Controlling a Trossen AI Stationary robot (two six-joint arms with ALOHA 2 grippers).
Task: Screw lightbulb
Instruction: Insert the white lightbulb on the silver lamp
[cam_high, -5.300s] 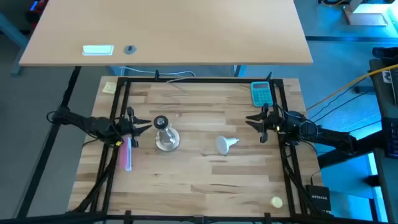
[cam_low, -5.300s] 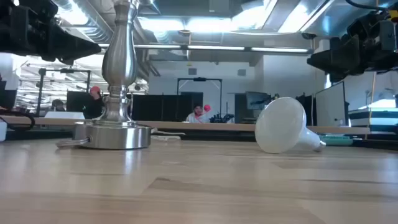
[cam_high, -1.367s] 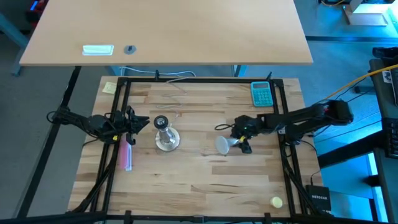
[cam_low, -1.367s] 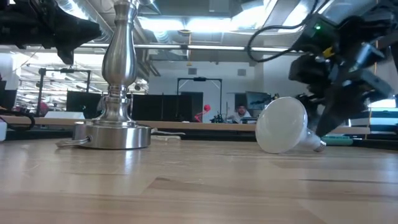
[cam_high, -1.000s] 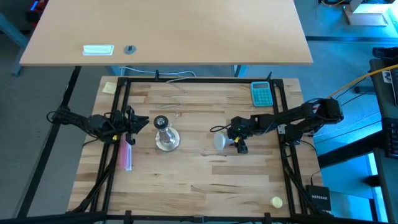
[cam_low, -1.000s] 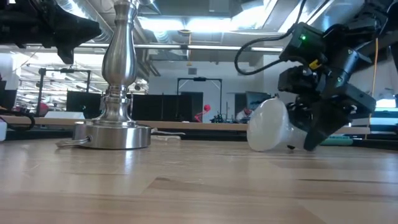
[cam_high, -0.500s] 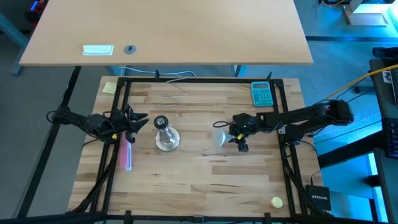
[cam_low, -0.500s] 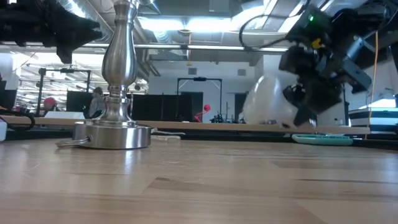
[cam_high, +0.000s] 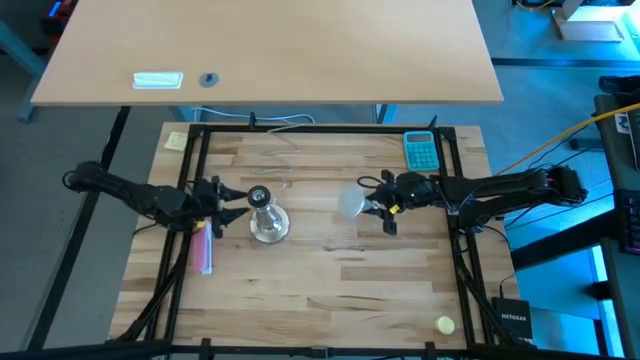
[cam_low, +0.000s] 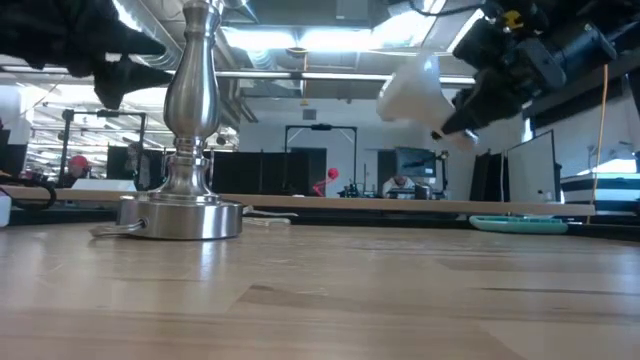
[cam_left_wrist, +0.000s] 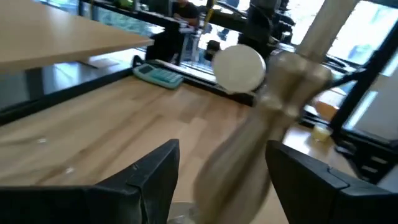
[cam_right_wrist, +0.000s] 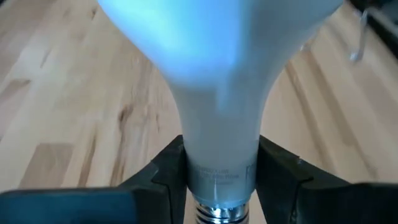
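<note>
The white lightbulb (cam_high: 350, 204) hangs in the air right of the table's middle, and my right gripper (cam_high: 380, 208) is shut on it. In the low view the lightbulb (cam_low: 410, 90) is well above the tabletop. The silvery socket stand (cam_high: 266, 218) rests upright on its round base (cam_low: 180, 216) at the centre left. My left gripper (cam_high: 230, 197) is open just left of the stand. In the left wrist view its fingers (cam_left_wrist: 155, 177) stand on either side of the stand's stem (cam_left_wrist: 245, 155); I cannot tell whether they touch it. My right gripper pinches the lightbulb's narrow neck (cam_right_wrist: 221, 167), just above the screw base, between its two fingers (cam_right_wrist: 171, 167). The fingers come at a downward slant from the table's right. The bulb is lifted clear, its globe (cam_low: 405, 85) pointing toward the table's left and tilted a little upward.
A teal calculator (cam_high: 421, 150) lies at the far right and a pink strip (cam_high: 205, 246) near the left rail. A yellow note (cam_high: 176, 140) sits at the far left corner and a small yellow thing (cam_high: 444, 323) at the near right. Black frame rails (cam_high: 455, 250) border the tabletop.
My right gripper has lifted the lightbulb, which was lying on the table and now hangs clear, globe still toward the left, and has gone a little toward the far edge. My left gripper has hardly moved and is still beside the socket stand.
</note>
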